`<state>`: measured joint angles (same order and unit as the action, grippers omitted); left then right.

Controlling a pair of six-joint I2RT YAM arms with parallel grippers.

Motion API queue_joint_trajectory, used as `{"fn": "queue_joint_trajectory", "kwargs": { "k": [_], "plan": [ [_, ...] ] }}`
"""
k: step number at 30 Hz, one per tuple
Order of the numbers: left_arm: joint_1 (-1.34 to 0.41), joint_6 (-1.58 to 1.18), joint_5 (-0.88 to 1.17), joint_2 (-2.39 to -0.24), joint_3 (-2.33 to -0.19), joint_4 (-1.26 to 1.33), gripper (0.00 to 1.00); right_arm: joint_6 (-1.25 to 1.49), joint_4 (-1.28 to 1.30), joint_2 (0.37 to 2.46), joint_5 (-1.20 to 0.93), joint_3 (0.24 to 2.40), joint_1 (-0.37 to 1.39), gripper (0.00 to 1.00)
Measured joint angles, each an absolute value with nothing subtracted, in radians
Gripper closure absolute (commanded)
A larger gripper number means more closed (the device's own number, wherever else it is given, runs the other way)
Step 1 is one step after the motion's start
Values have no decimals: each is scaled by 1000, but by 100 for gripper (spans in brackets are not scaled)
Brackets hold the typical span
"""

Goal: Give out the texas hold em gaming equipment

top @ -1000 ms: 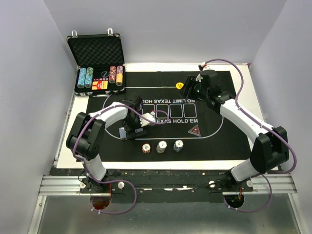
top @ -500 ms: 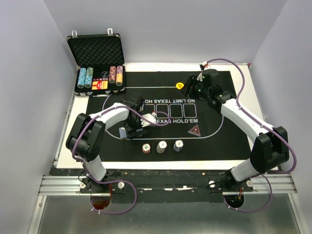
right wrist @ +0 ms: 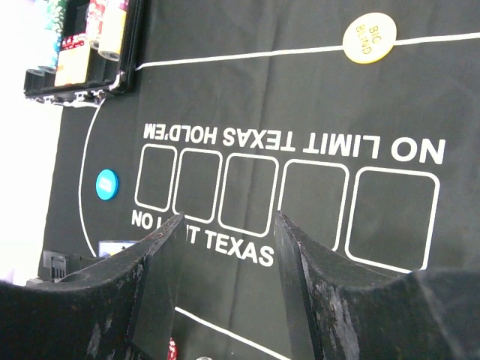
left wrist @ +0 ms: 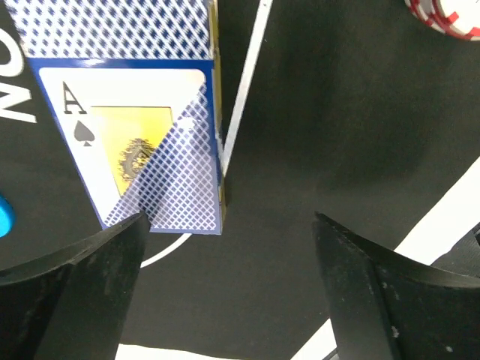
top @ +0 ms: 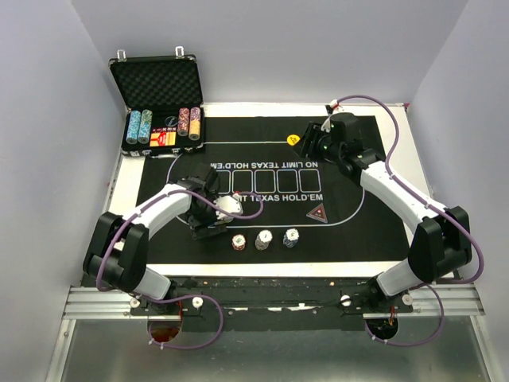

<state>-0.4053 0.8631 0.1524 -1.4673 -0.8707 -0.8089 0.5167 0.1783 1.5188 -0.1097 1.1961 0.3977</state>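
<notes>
A blue-backed playing card box [left wrist: 142, 112] showing an ace of spades lies on the black mat [top: 366, 223], just beyond my left gripper's left finger. My left gripper [left wrist: 229, 221] [top: 208, 231] is open over bare mat with nothing between its fingers. Three poker chip stacks [top: 263, 239] stand in a row to its right; the edge of one chip stack [left wrist: 446, 15] shows in the left wrist view. The yellow button [right wrist: 367, 37] [top: 293, 140], the blue button [right wrist: 106, 184] and the dark red triangular marker [top: 317, 214] lie on the mat. My right gripper [right wrist: 229, 217] [top: 310, 143] hovers open and empty beside the yellow button.
The open foam-lined case [top: 159, 83] stands at the back left with more chip stacks [top: 139, 126] in its tray; its corner [right wrist: 82, 52] shows in the right wrist view. Five printed card outlines [right wrist: 255, 191] cross the mat's middle. White table border surrounds the mat.
My left arm has drawn back toward the near edge, away from the card box, its jaws narrowing and then widening again. The right arm has barely moved.
</notes>
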Motion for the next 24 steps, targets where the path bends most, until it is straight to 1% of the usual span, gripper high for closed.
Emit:
{"fn": "queue_joint_trajectory", "kwargs": {
  "k": [5,9,12,16,24],
  "plan": [
    [-400,842,167,-1483,-946,-815,1,517,173,1519,-122,1182,398,41],
    [-399,822,179,-1561,-1082,-814,1,517,172,1519,-125,1166,398,41],
    [-399,814,180,-1634,-1137,-820,1,517,173,1518,-125,1158,398,41],
    [-401,814,183,-1690,-1150,-855,1,516,172,1518,-125,1158,398,41],
    [-416,820,184,-1698,-1147,-898,1,516,172,1519,-125,1158,398,41]
  ]
}}
